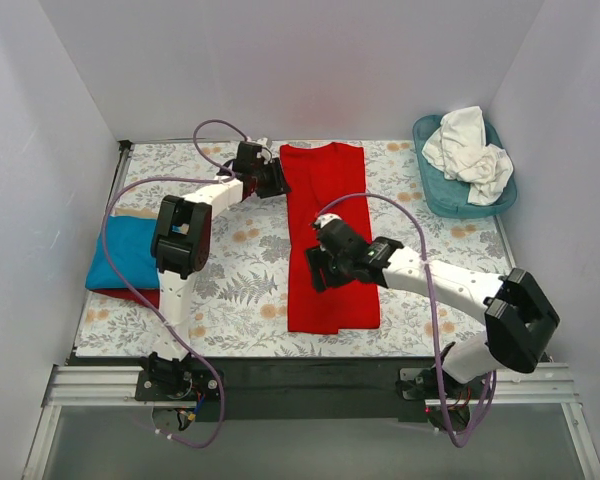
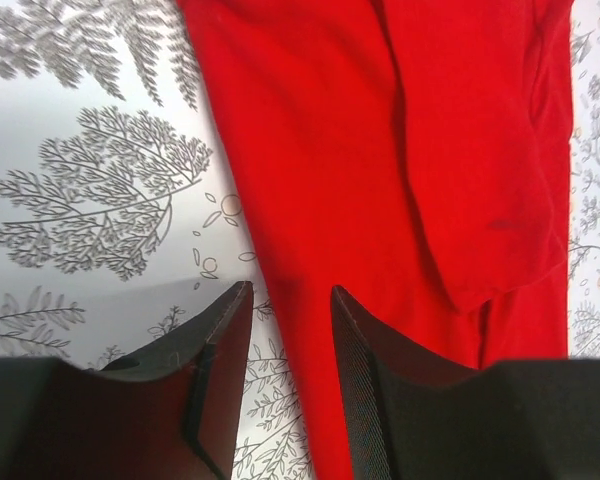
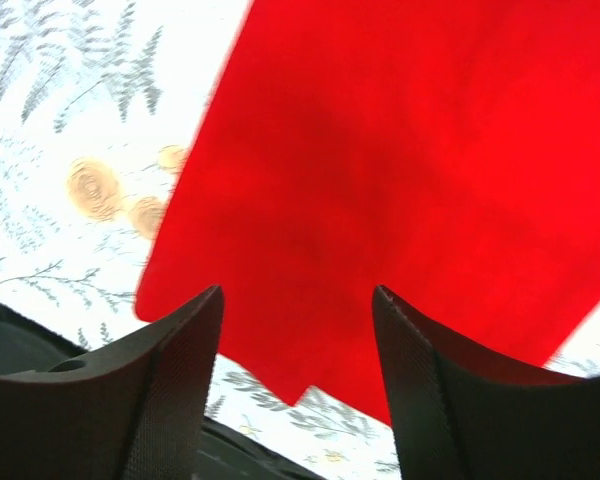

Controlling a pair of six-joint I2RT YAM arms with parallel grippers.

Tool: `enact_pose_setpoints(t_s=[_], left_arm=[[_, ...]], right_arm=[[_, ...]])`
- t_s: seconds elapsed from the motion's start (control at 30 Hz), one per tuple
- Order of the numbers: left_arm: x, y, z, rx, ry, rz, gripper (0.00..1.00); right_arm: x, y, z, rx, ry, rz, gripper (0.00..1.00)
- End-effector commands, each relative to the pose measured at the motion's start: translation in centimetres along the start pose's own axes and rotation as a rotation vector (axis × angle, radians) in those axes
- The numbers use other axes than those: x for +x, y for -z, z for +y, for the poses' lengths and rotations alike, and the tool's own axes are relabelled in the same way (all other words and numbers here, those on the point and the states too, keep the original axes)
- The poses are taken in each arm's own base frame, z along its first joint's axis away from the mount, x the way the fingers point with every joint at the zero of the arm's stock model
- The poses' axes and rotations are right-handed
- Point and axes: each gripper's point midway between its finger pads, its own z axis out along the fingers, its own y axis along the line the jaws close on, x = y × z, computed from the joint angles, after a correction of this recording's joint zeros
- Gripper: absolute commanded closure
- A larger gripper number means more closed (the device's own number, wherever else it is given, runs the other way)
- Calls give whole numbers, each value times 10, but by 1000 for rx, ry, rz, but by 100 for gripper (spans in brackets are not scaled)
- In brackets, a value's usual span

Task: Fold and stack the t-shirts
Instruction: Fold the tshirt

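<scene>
The bright red t-shirt lies as a long folded strip down the middle of the table. My left gripper is open at the shirt's far left edge; in the left wrist view its jaws straddle that edge of the red cloth, holding nothing. My right gripper is open over the shirt's near half; in the right wrist view it hovers above the near hem of the red cloth. A folded turquoise blue t-shirt lies at the left. White t-shirts are heaped in the basket.
The teal plastic basket stands at the far right corner. The floral table cloth covers the table. A bit of red cloth shows under the blue shirt's near edge. White walls close in on three sides.
</scene>
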Motion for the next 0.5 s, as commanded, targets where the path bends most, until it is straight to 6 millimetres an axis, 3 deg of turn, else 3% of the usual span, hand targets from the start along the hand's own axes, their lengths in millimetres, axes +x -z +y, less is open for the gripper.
enact_pose_setpoints(t_s=[0.0,0.03,0.27,0.47], left_arm=[[-1,-3,-8,23,-47,4,64],[0,-6,-8,23,-50,6,64],[1,-19,6,-36,-61,7,68],[5,-28,9,-34,-55,17,74]], right_arm=[[-11,-6,32,6,11,-58,34],[-11,-12,39,7,24,-47,38],[16,-33,83,-4,110,19,39],[34,-46,99,24,165,65,47]])
